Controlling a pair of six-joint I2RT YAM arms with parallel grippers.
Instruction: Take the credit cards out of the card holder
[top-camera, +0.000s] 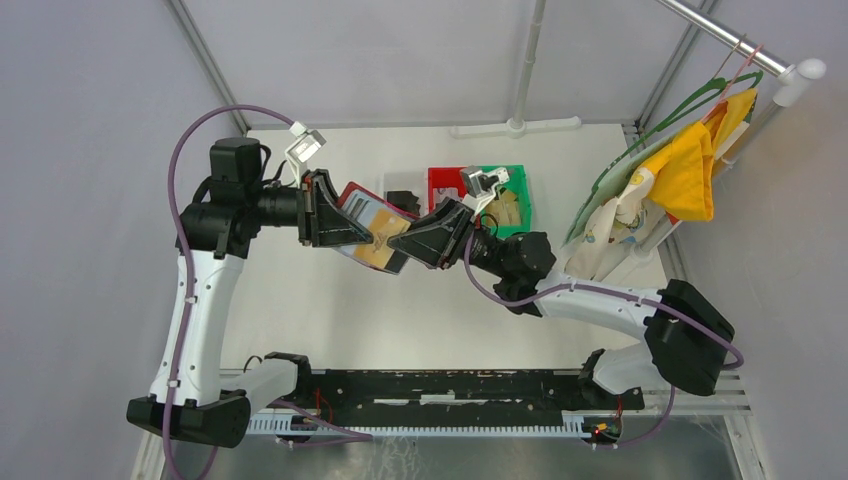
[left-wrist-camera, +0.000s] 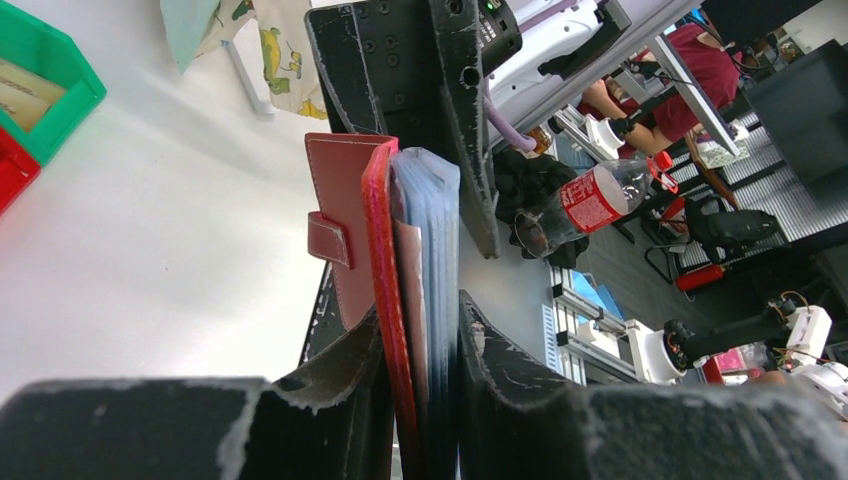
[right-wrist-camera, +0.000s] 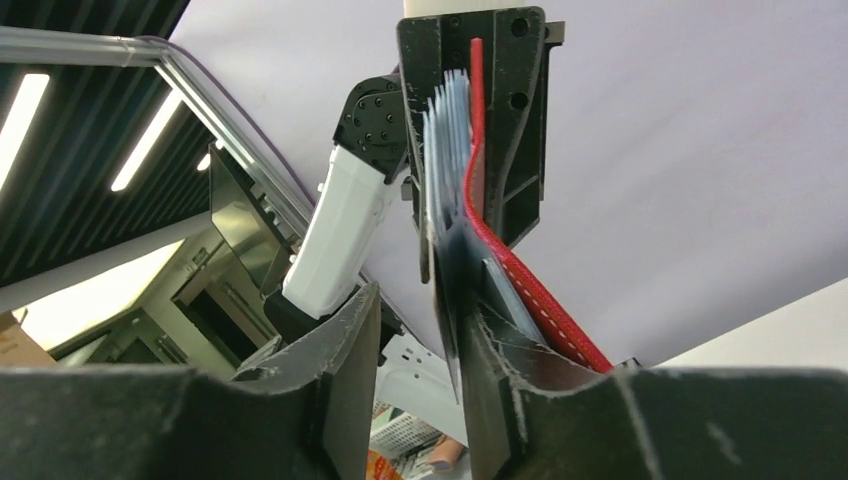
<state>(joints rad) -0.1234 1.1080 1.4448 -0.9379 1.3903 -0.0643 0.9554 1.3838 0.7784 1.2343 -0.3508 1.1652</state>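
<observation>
**Top view.** The card holder (top-camera: 385, 235) is held in the air above the bench (top-camera: 400, 320), opened out, with the red cover at the back and a gold card in the clear sleeves facing up. The left hand (top-camera: 335, 222) has one end and the right hand (top-camera: 428, 240) is at the other. A red bin (top-camera: 440, 182) and a green bin (top-camera: 515, 195) stand behind. Cloths hang on a rack (top-camera: 690, 165) at the right. The bench top is white and the walls are grey.

**Left wrist.** The left hand is clenched on the card holder, with the red cover and the pack of clear sleeves (left-wrist-camera: 430, 215) both pinched between its fingers. The snap strap (left-wrist-camera: 330, 240) lies on the outer face. Beyond the bench are a cola bottle (left-wrist-camera: 590, 200) and other rigs.

**Right wrist.** The right hand is parted and grasps nothing. The sleeves lie against one finger (right-wrist-camera: 500, 380), with a gap to the other. The red cover passes outside that finger.

**Credit cards.** A gold one can be told singly; presumably the others sit in the sleeves too.

**Handling (judgement).** The holder looks light and floppy at the fold. The sleeves look thin and slick, and will likely bend. The cards should be stiff and smooth, so apt to slip. Take one by its exposed edge, flat between the pads, while the left hand anchors the cover.
</observation>
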